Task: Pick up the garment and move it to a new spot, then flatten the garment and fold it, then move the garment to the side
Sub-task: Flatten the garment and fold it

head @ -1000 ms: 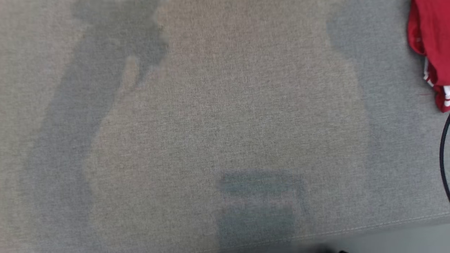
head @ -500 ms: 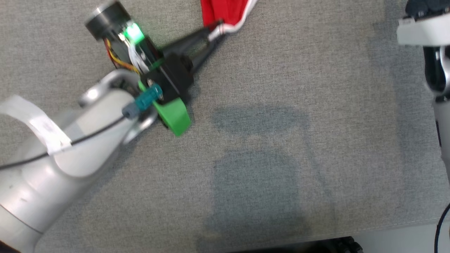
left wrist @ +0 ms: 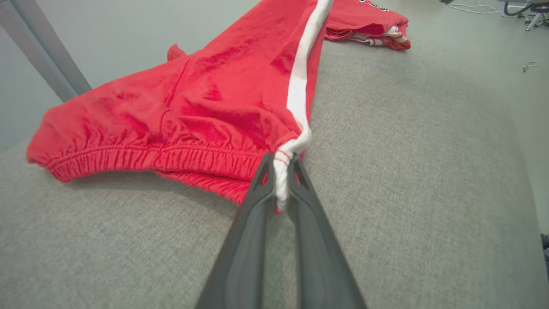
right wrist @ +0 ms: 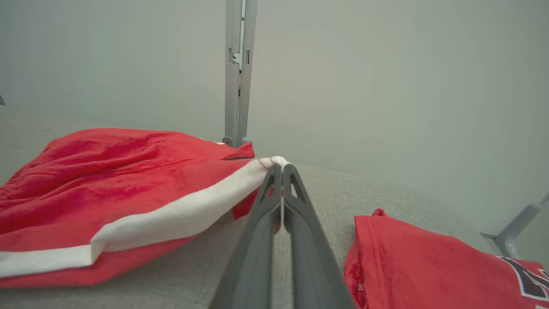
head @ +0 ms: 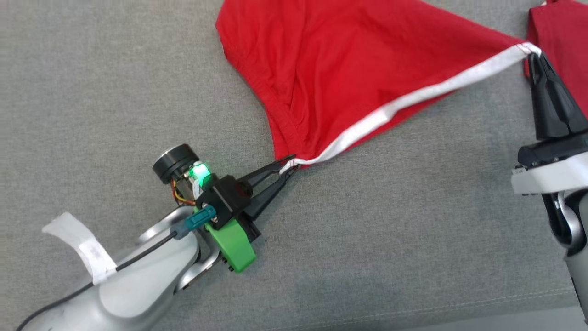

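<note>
Between jaws, garment [head: 349,69] now visible (camera shifted).

The head camera looks almost straight down on the grey cushion [head: 367,257] from fairly near, with the cushion's front edge crossing the lower right corner. The left wrist camera sits low behind the left gripper [left wrist: 282,159], close to the fabric, and faces along the white stripe [left wrist: 300,86] toward the cushion's right end. The right wrist camera sits just as low behind the right gripper [right wrist: 282,168], facing the cushion's back edge, a metal post [right wrist: 238,73] and a pale wall [right wrist: 386,86]. All three views share the red shorts [head: 344,69] and the second red garment [head: 562,41].
</note>
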